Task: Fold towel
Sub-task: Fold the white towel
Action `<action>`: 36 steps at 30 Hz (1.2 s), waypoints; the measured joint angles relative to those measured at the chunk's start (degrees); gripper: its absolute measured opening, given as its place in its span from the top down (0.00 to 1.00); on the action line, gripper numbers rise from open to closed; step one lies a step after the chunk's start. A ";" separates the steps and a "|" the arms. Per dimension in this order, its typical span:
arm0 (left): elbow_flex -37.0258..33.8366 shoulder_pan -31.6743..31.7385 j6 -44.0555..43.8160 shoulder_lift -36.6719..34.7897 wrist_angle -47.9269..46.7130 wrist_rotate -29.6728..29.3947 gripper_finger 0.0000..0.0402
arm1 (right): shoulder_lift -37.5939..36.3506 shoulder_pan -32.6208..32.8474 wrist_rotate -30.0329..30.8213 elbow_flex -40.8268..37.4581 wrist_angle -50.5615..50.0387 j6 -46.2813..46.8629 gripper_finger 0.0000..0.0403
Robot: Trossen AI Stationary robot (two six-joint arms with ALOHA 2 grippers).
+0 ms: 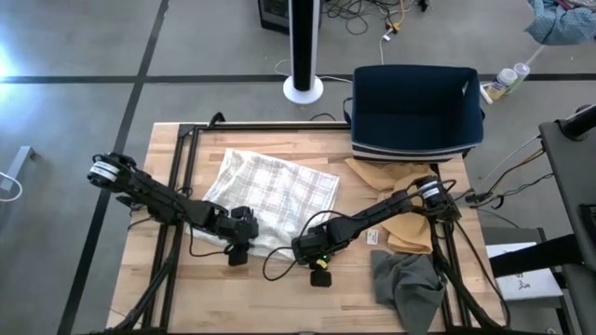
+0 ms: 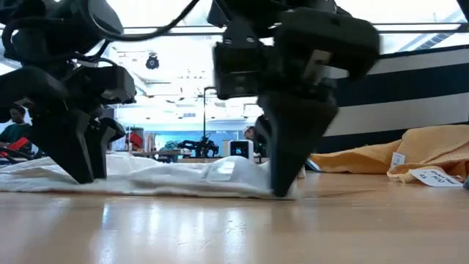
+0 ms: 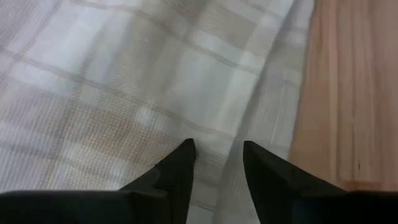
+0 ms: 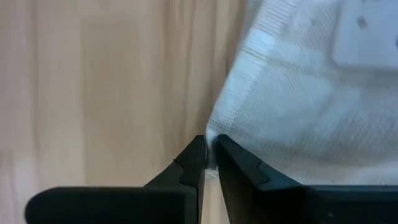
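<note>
While the checked towel (image 1: 270, 194) lies spread and a little rumpled on the wooden desk (image 1: 186, 279), toward its left-middle part, both arms reach down to the towel's near edge. On the left, the left gripper (image 1: 240, 244) sits partway along the towel's near edge; its wrist view shows the fingers (image 3: 180, 165) parted with a clear gap, resting over the cloth and grasping nothing, close to the towel's edge where bare wood begins. Moving right, the right gripper (image 1: 317, 265) is at the near right corner, and its fingers (image 4: 193, 163) are almost together with only a thin slit between them, the very corner of the towel (image 4: 298, 106) caught at their tips. In the low view the cloth lies bunched in a low fold on the desk between the two grippers. Farther right lie a tan cloth (image 1: 400, 200) and a grey cloth (image 1: 410, 284), with a dark blue bin (image 1: 416, 110) at the far side.
</note>
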 joint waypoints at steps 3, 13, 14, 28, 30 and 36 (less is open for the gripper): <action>-0.13 0.00 -0.18 0.01 1.47 0.03 0.72 | -1.01 -0.03 0.21 -0.06 -2.91 -1.76 0.91; -0.07 0.00 -2.30 0.01 2.57 -0.04 0.81 | -4.03 -0.11 2.43 -0.79 -13.17 -8.56 0.86; 0.16 -0.01 -2.94 0.01 2.48 0.05 0.80 | -4.13 -0.11 2.14 -0.92 -13.53 -8.58 0.85; 1.25 -1.90 -2.97 2.47 2.83 2.83 0.70 | -10.72 0.72 2.86 -0.51 -10.71 -3.81 0.74; 1.37 -1.90 -3.48 3.49 3.22 2.69 0.69 | -11.11 0.73 3.06 -0.34 -10.92 -2.70 0.73; 1.50 -1.97 -5.88 3.93 4.07 2.38 0.70 | -13.21 0.75 3.12 1.37 -10.90 -1.45 0.70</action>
